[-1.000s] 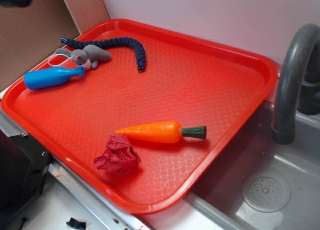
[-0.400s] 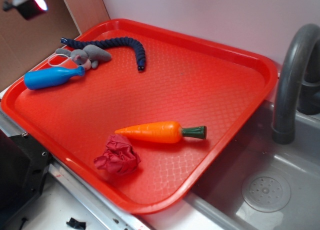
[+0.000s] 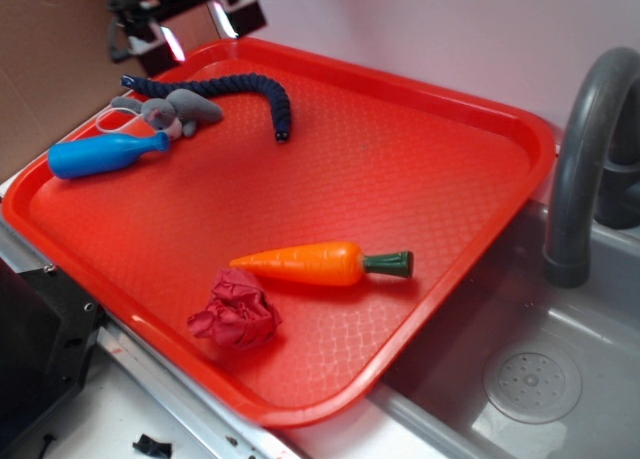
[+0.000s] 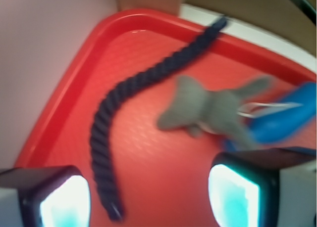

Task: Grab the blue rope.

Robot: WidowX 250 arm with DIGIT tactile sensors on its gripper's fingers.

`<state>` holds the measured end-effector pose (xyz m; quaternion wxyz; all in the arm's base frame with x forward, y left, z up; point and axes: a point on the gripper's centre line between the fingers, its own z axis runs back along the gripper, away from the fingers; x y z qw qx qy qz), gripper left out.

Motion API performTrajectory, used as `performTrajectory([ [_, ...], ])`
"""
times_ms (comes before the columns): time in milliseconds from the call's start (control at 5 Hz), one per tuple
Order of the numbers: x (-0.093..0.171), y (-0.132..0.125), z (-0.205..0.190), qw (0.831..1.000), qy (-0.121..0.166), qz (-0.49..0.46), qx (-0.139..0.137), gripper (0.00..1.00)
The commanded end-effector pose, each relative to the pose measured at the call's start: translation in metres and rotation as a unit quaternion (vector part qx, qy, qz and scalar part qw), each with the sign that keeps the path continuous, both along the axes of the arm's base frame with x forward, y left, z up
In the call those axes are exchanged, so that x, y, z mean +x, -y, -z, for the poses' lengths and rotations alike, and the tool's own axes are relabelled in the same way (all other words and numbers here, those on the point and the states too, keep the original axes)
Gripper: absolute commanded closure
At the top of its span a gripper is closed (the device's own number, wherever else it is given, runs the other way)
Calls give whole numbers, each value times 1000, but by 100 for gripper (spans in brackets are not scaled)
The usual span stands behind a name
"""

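Note:
The blue rope (image 3: 240, 82) lies curved along the back left of the red tray (image 3: 480, 109), one end near the tray's corner, the other bent toward the middle. My gripper (image 3: 197, 31) hovers above the tray's back left rim, a little behind the rope, open and holding nothing. In the blurred wrist view the rope (image 4: 124, 91) runs from the far rim down to an end just inside my left finger (image 4: 64, 197). The gripper (image 4: 148, 197) stands well above the tray floor (image 4: 163, 158), with its fingers wide apart.
A grey plush mouse (image 3: 170, 109) touches the rope's left part, and a bright-blue bottle toy (image 3: 100, 154) lies beside it. An orange carrot (image 3: 320, 262) and a crumpled red cloth (image 3: 235, 312) sit nearer the front. Sink (image 3: 530, 384) and grey faucet (image 3: 585, 149) are at right.
My gripper has come in from the top left corner, moving right and down to above the tray's back left rim. The objects on the tray have not moved.

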<state>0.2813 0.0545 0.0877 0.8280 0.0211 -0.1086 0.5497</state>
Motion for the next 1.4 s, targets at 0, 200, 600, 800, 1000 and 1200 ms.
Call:
performTrajectory([
  [0, 34, -2, 29, 998, 22, 47, 35, 0],
  [200, 41, -3, 50, 997, 34, 49, 58, 0],
  [600, 42, -5, 61, 998, 29, 39, 51, 100],
  [800, 39, -1, 63, 998, 22, 33, 53, 100],
  [1000, 37, -2, 55, 998, 13, 30, 56, 100],
  [1200, 34, -1, 25, 996, -2, 80, 33, 100],
])
